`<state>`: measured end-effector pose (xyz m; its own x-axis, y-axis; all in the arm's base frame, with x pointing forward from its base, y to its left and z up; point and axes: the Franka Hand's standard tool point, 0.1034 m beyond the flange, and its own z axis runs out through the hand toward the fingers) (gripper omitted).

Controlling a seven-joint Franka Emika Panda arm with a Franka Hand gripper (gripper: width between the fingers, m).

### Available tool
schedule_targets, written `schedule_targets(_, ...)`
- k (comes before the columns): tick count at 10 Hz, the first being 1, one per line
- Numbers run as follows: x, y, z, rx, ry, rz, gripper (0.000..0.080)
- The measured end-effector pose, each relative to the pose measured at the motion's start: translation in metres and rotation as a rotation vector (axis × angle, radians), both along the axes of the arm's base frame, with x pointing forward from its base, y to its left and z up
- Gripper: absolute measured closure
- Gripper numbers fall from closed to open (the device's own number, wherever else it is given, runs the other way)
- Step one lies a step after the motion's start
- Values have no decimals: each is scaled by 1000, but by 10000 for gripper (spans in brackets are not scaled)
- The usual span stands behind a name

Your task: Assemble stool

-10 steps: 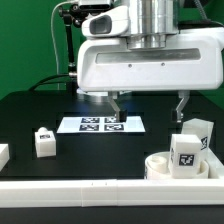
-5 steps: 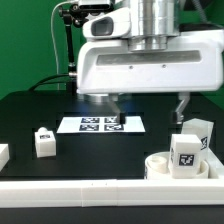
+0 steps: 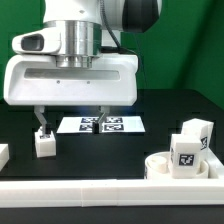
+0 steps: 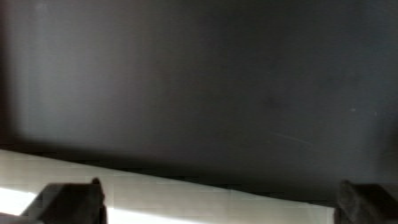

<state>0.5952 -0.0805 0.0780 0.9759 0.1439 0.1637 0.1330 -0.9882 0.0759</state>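
Running along the near edge is a long white border rail (image 3: 100,190). Behind it, at the exterior view's right, sits the round seat (image 3: 158,168) with a tagged leg (image 3: 185,151) upright at it and a second leg (image 3: 198,131) just behind. At the left, a small leg (image 3: 43,145) stands on the black table (image 3: 165,112). Above it the gripper (image 3: 72,122) hangs spread wide and empty, one fingertip just over that small leg. Beyond lies the marker board (image 3: 122,125).
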Motion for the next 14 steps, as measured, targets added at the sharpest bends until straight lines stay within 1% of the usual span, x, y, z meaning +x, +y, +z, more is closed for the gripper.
schedule_targets(1,0,2,0,0,1,5,151)
schedule_targets(3,-2,-1,-3,1,5,6,151)
schedule_targets(4,-9,-10,-9,4,17,3,151)
schedule_targets(6,-36,-43,-21,-12,44,3,151)
schedule_targets(7,-47,-57,-28,-17,53,-8,151)
schedule_targets(8,-48,-65,-26,-15,58,-19,151)
schedule_targets(9,-47,-61,-27,-9,69,-19,151)
schedule_targets(10,-47,-60,-27,-10,69,-15,151)
schedule_targets(11,-49,-59,-28,-1,89,-22,151)
schedule_targets(12,-53,-50,-30,29,162,-36,151)
schedule_targets(13,-52,-47,-30,43,224,-32,151)
schedule_targets(14,-55,-53,-35,44,253,-34,151)
